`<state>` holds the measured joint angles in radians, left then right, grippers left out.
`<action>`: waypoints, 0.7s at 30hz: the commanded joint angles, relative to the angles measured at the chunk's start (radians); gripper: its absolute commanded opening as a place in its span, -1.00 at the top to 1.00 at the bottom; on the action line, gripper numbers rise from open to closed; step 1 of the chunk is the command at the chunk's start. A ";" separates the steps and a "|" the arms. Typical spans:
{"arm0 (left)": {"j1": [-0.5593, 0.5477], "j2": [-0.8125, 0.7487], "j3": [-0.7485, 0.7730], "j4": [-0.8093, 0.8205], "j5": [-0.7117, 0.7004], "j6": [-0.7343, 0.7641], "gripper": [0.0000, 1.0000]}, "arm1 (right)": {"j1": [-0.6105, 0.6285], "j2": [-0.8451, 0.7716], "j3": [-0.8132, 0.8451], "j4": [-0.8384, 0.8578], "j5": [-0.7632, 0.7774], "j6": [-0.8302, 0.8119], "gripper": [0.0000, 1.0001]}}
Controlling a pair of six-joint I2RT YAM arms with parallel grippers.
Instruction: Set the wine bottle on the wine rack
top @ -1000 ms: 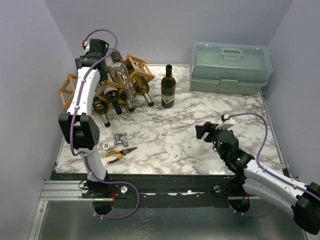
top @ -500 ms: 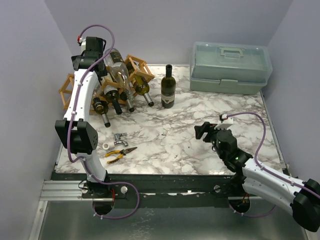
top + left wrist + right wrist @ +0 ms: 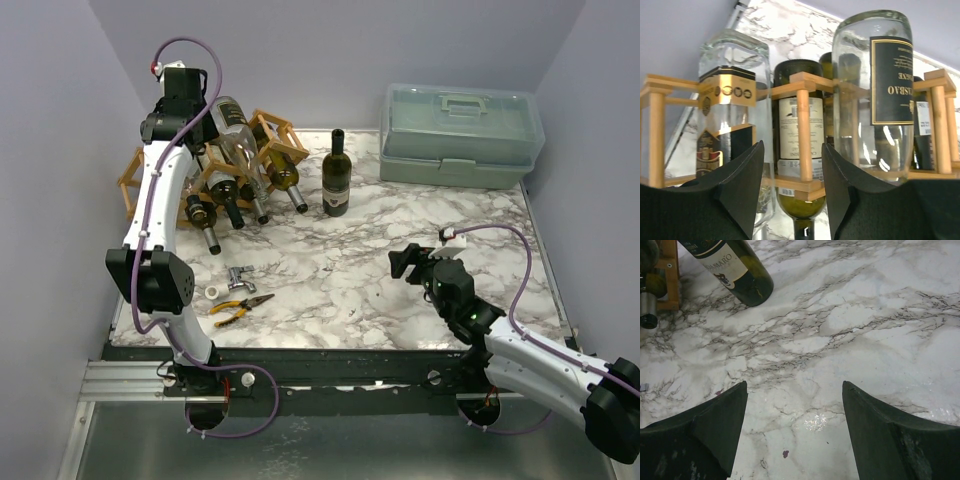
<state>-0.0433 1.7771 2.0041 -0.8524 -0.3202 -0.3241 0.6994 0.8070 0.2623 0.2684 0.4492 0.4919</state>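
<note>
A dark green wine bottle point(image 3: 336, 178) stands upright on the marble table, right of the wooden wine rack point(image 3: 283, 138); its base shows in the right wrist view point(image 3: 735, 270). The rack holds several bottles lying in its cells. My left gripper point(image 3: 192, 125) is raised above the rack, open and empty. In the left wrist view point(image 3: 792, 185) it looks past the rack sticks point(image 3: 802, 135) at a clear bottle with a black label point(image 3: 875, 90) and a green bottle point(image 3: 797, 200). My right gripper point(image 3: 405, 262) hangs open and empty over bare marble point(image 3: 795, 415).
A translucent plastic toolbox point(image 3: 460, 135) stands at the back right. Pliers point(image 3: 240, 305), a small metal fitting point(image 3: 238, 275) and a white ring point(image 3: 213, 292) lie near the front left. Walls close in on the left and back.
My left gripper has risen and moved further back over the rack, empty. The right arm has barely moved.
</note>
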 commanded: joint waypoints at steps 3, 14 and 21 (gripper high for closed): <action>-0.004 0.037 -0.051 0.030 0.077 -0.050 -0.03 | 0.003 -0.009 -0.009 0.016 -0.011 -0.016 -0.59; -0.012 0.059 -0.149 0.065 0.148 -0.094 0.40 | 0.005 -0.008 -0.009 0.020 -0.012 -0.018 -0.59; -0.015 0.074 -0.154 0.096 0.223 -0.148 0.61 | 0.003 -0.006 -0.009 0.020 -0.013 -0.017 -0.59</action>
<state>-0.0448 1.8328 1.8580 -0.8021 -0.2028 -0.4271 0.6994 0.8047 0.2623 0.2684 0.4469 0.4881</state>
